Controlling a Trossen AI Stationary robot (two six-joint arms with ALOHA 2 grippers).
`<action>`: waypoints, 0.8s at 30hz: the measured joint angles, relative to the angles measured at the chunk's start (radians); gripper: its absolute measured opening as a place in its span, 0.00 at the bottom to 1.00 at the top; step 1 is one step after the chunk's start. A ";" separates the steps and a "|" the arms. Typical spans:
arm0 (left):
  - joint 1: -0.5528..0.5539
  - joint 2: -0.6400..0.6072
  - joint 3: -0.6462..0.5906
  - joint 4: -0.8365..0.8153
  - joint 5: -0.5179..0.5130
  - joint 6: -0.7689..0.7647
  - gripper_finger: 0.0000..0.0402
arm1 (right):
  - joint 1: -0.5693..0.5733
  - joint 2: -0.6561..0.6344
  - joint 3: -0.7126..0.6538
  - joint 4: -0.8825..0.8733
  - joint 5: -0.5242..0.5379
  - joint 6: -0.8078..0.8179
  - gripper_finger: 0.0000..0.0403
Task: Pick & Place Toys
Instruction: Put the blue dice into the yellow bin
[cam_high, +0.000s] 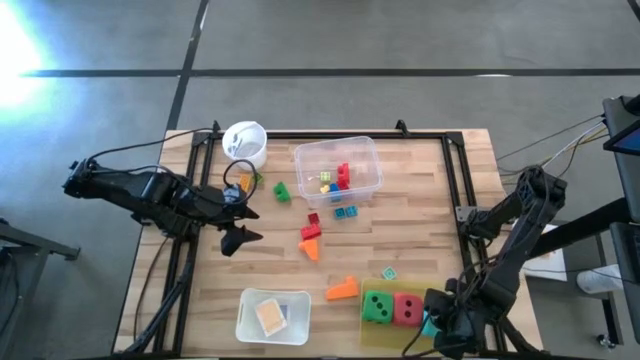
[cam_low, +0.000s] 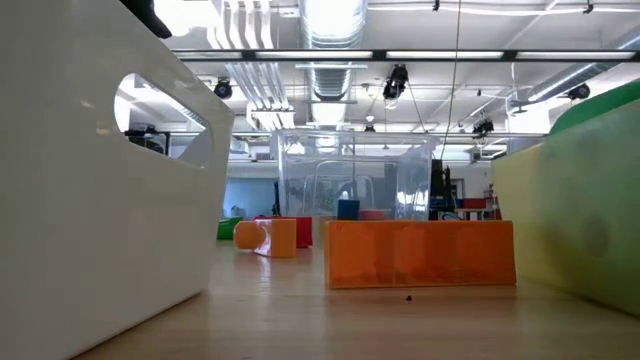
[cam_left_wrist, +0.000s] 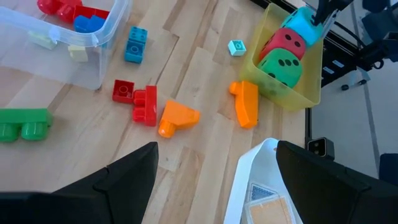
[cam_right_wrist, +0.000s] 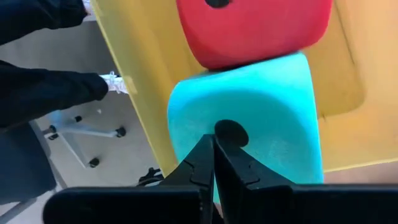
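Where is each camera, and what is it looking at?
High view: above, looking straight down at the table; both arms show, left tool, right tool.
Low view: at tabletop height, looking across at an orange block; no arm shows.
Left wrist view: on the left arm, its open fingers below.
Right wrist view: on the right arm, shut tool at the teal die.
Shared: both wrist views show the red die.

Wooden tabletop (cam_high: 420, 215), black-framed. Clear plastic tub (cam_high: 362, 155), centre rear. White cup (cam_high: 245, 142), beside the tub's left. Yellow tray (cam_high: 372, 332), front right. White tray (cam_high: 248, 312), front left, holding flat cards (cam_high: 271, 316).
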 joint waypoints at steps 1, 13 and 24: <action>0.000 0.000 0.000 0.000 0.000 0.000 0.82 | 0.000 0.000 -0.007 0.002 -0.001 0.008 0.02; -0.001 0.000 0.000 0.000 0.003 -0.001 0.82 | -0.001 -0.008 -0.067 0.058 0.000 0.053 0.02; -0.001 0.000 0.000 0.000 0.003 0.000 0.82 | -0.001 -0.026 0.043 -0.062 0.051 0.053 0.02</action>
